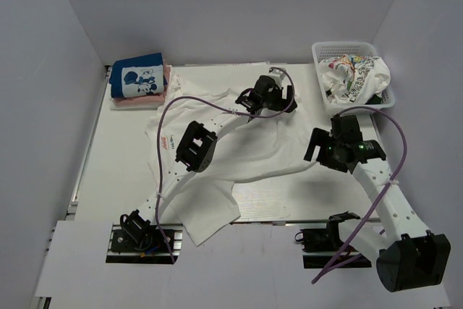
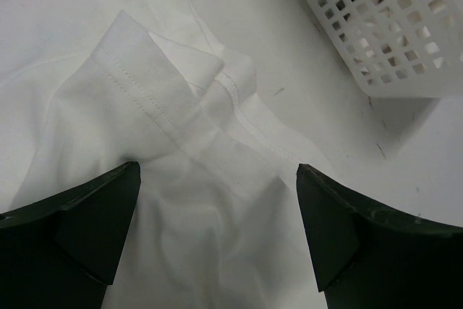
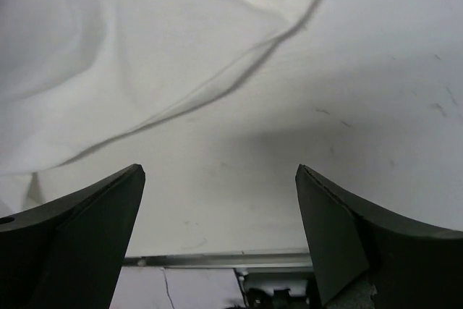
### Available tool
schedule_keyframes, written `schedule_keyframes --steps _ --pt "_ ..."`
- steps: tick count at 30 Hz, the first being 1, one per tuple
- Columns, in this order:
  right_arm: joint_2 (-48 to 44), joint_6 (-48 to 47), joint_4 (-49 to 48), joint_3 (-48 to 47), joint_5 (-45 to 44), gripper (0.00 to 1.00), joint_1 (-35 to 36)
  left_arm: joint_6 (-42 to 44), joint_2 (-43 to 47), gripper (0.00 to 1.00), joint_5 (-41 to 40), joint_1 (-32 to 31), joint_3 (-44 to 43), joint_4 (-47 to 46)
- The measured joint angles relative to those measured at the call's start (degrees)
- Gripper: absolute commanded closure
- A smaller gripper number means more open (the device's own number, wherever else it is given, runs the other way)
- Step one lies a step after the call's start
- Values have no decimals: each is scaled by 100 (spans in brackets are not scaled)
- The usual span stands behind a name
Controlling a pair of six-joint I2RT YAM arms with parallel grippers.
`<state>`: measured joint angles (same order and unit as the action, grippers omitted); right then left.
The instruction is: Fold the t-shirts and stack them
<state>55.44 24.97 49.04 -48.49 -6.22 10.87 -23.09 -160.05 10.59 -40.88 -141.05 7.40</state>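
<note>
Left gripper (image 2: 217,171): jaws wide over rumpled bottom hem of large white t-shirt (image 1: 260,150), just beside mesh basket (image 2: 376,27), apparently poised to pinch for folding. Right gripper (image 3: 221,171): wide, empty, near basket, over bare table (image 3: 362,106).

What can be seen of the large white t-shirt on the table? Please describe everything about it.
The large white t-shirt is plain soft cloth with a small red print near one side. It lies spread but wrinkled across the table, one flap reaching the near edge. The left wrist view shows a folded-over hem with stitched seams. The left gripper is open above that fold; the right gripper, open, is over bare table beside its edge. Neither holds it.
</note>
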Motion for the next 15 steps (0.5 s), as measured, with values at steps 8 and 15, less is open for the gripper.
schedule_keyframes --steps 8,15 --pt "1222 -31 -1569 201 286 9 0 125 269 0 -612 9 514 -264" --pt "1604 330 -1626 195 -385 9 -420 339 682 0 -1174 33 756 190"
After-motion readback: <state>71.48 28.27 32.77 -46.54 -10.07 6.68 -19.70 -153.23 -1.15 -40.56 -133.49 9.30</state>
